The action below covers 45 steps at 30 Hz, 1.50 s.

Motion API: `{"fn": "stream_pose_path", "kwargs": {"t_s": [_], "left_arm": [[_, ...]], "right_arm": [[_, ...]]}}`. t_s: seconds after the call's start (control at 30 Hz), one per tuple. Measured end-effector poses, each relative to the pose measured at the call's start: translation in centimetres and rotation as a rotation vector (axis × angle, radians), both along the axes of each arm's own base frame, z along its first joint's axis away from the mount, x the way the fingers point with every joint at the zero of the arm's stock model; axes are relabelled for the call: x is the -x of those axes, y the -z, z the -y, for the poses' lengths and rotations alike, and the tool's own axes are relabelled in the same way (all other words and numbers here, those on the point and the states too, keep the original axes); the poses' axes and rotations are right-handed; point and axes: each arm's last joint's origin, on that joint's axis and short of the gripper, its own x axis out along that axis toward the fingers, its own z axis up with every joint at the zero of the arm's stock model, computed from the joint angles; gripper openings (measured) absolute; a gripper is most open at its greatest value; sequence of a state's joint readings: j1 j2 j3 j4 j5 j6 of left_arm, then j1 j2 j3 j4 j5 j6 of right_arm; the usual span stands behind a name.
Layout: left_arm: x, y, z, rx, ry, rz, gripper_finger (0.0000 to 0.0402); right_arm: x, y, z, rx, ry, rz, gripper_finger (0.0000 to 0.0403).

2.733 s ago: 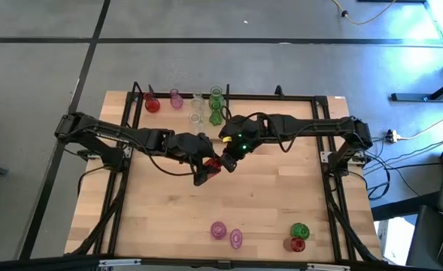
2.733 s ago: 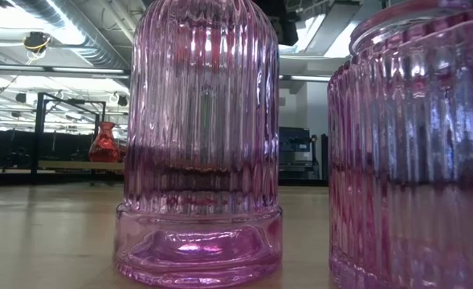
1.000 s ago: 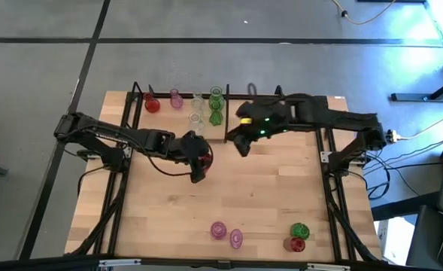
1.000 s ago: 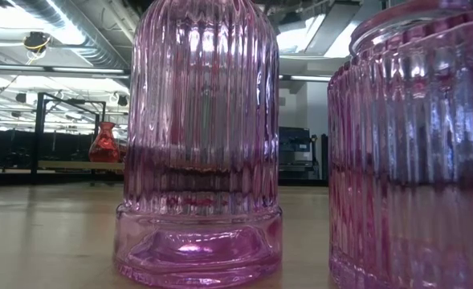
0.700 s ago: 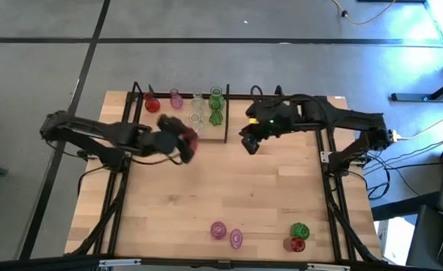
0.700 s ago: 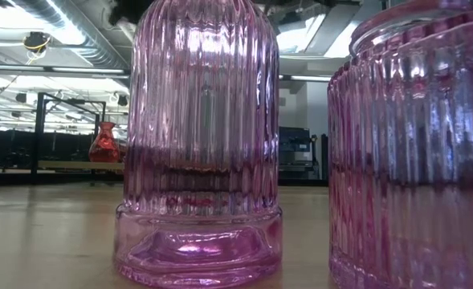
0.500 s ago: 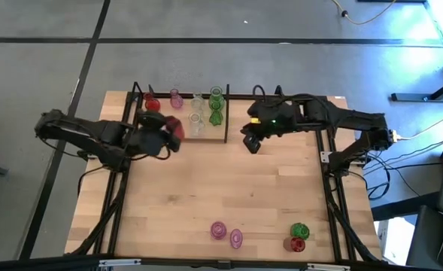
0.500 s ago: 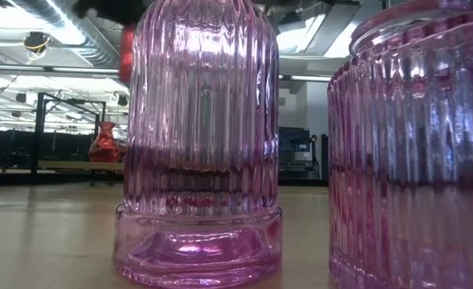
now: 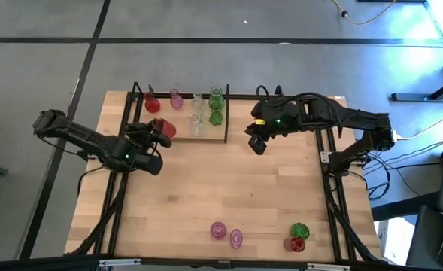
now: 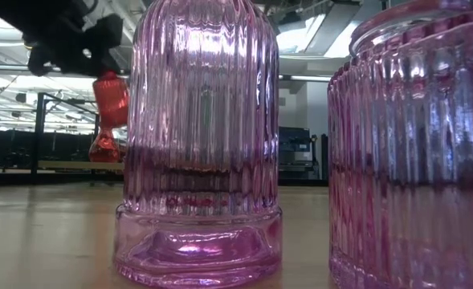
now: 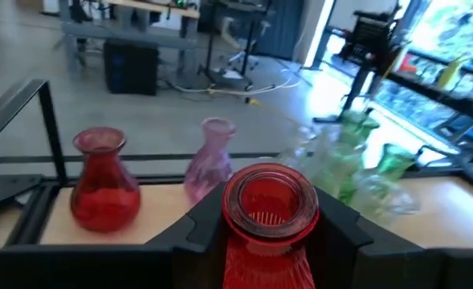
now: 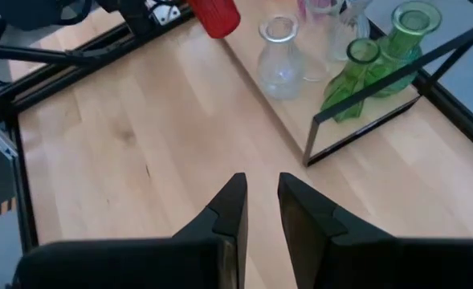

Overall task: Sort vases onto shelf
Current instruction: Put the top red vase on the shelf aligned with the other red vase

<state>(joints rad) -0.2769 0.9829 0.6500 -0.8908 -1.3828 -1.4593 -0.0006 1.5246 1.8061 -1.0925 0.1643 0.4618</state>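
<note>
My left gripper (image 9: 159, 133) is shut on a ribbed red vase (image 9: 165, 128), just off the near-left corner of the shelf (image 9: 213, 140). In the low view this vase (image 10: 110, 96) hangs in the air under the dark gripper (image 10: 59, 36). On the shelf stand a red vase (image 11: 99, 181), a pink one (image 11: 208, 164), clear ones (image 9: 196, 124) and green ones (image 9: 216, 113), each on its base. My right gripper (image 9: 257, 143) is open, over bare table right of the shelf. More vases stand at the near edge: pink (image 9: 218, 229), green (image 9: 299, 230) and red (image 9: 295, 244). My left gripper pinches the red vase between its two fingers, one finger (image 11: 200, 229) on each side of the ribbed neck (image 11: 264, 241) just below the open rim (image 11: 268, 197). The fingers come from the table's left side. The vase is lifted clear of table and shelf.
Black rods and posts (image 9: 226, 113) edge the shelf, and a black frame runs along the table's sides (image 9: 334, 188). Two large pink ribbed vases (image 10: 200, 144) (image 10: 413, 152) fill the low view. Bare wood (image 9: 229, 188) lies mid-table.
My left gripper has carried the red vase from mid-table toward the left and far edges, up to the shelf's near-left corner, after closing on it. My right gripper has drawn back a little toward the table's right edge.
</note>
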Motion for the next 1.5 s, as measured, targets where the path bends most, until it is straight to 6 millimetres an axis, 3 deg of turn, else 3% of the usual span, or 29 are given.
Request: {"fn": "stream_pose_path", "kwargs": {"t_s": [0.27, 0.5, 0.67, 1.27, 1.5], "left_arm": [[0.5, 1.0, -2.0, 0.018, -0.119, -0.069, 0.0115], [0.7, 1.5, -4.7, 0.188, -0.249, -0.111, 0.0115], [1.1, 1.5, -5.8, 0.156, -0.293, -0.237, 0.0115], [1.8, 1.5, -7.6, 0.181, -0.43, -0.199, 0.0115], [1.9, 2.8, -7.5, 0.219, -0.422, -0.165, 0.0115]], "right_arm": [[0.4, 0.4, 0.0, 0.0, 0.0, -0.054, 0.006], [0.4, 0.4, 0.0, 0.005, -0.006, -0.057, 0.006], [0.4, 0.4, 0.0, 0.011, -0.013, -0.059, 0.006], [0.4, 0.4, 0.0, 0.014, -0.009, -0.059, 0.006], [0.4, 0.4, 0.0, 0.017, -0.007, -0.059, 0.006]]}}
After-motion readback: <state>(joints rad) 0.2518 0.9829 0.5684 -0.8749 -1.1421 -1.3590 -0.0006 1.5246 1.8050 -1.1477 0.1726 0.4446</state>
